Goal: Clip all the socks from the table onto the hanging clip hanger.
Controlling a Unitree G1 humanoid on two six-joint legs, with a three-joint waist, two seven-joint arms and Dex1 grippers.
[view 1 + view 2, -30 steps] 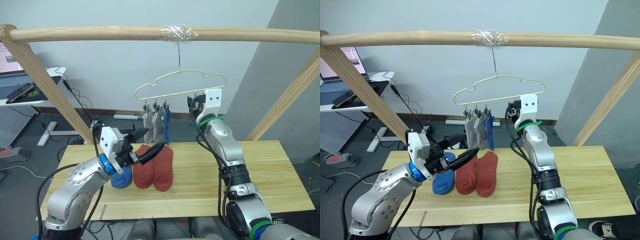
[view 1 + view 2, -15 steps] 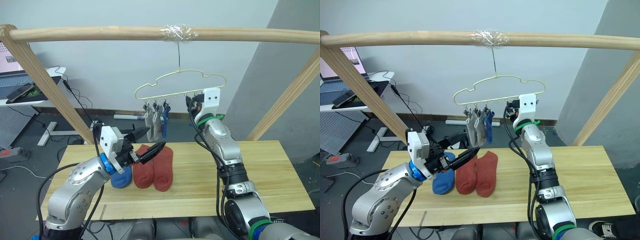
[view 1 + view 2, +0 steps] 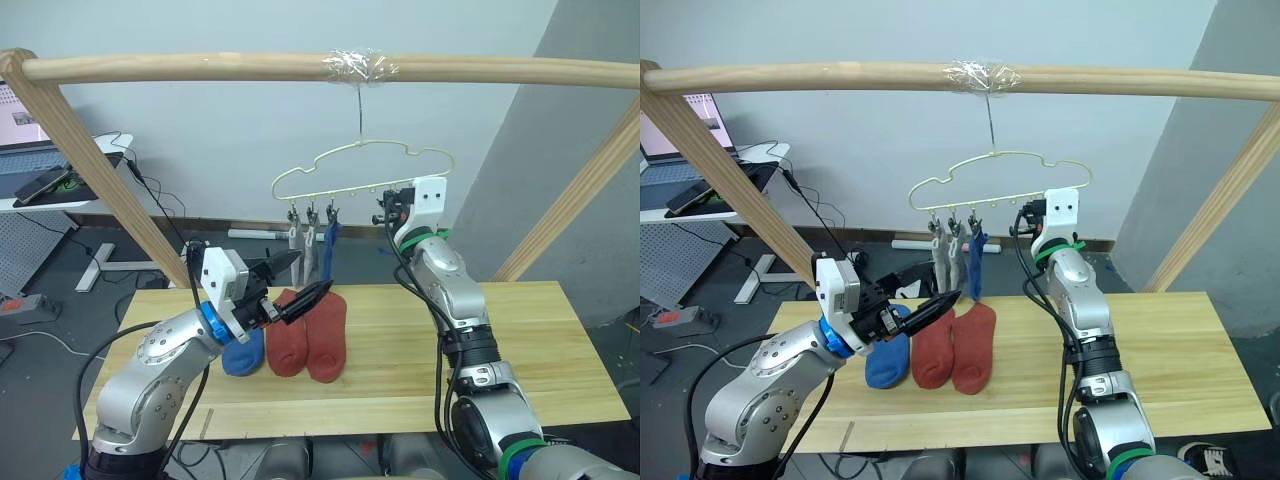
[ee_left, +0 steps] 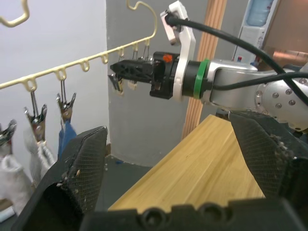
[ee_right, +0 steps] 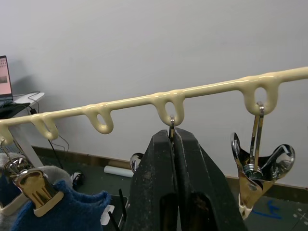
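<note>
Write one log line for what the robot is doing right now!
left gripper: open above table socks | right gripper: shut on clip | hanger: three socks clipped | table: three socks left

White wall (image 3: 200, 130), grey floor (image 3: 60, 300), side desk (image 3: 40, 185) with laptop (image 3: 15, 125)

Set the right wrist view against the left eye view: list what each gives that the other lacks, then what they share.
Right wrist view: close up, the right gripper is shut on a metal clip hanging from a loop of the clip hanger, with an empty clip beside it.
Left eye view: the table with a blue sock and two rust-red socks lying side by side, the open left gripper above them, and the wooden pole carrying the hanger.
Shared: the hanger and the hanging blue sock clipped to it.
</note>
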